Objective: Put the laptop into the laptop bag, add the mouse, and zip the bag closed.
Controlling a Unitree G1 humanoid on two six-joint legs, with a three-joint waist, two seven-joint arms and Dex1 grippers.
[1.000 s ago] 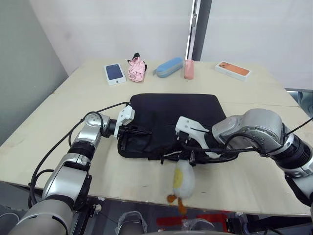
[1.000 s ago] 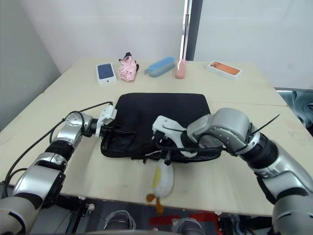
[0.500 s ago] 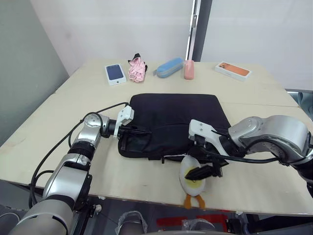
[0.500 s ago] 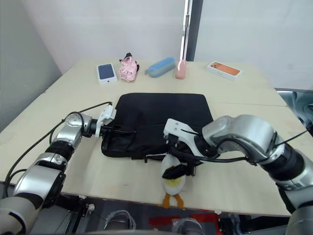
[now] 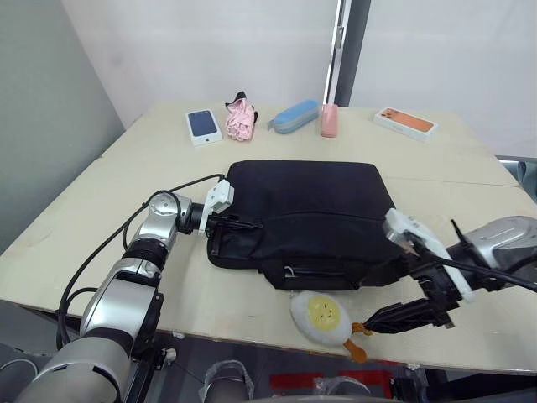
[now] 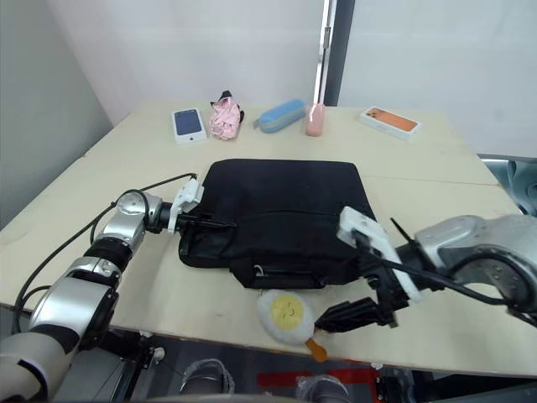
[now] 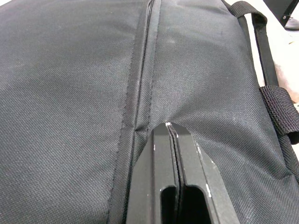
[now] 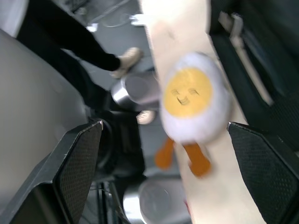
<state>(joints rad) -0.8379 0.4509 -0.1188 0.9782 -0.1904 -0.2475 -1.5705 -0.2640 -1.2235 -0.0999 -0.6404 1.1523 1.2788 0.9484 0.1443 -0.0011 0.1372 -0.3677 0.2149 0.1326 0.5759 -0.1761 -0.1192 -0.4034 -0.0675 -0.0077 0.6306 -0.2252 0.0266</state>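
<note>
The black laptop bag lies flat in the middle of the table. My left gripper is shut at the bag's left edge, its fingertips pressed into the fabric beside the zip seam. I cannot tell whether they pinch anything. My right gripper hangs open near the table's front edge, right of the bag's front corner, fingers wide apart. A white-and-yellow egg toy with orange feet lies face up just beyond its fingertips, free of them. The laptop and the mouse are out of view.
Along the table's far edge lie a phone on a white box, a pink cloth, a blue pouch, a small pink case and an orange phone box. The egg toy sits close to the front edge.
My right gripper opened, let go of the egg toy and drew back to the right. The toy, which hung over the front edge, now lies on the table. The left arm stayed put.
</note>
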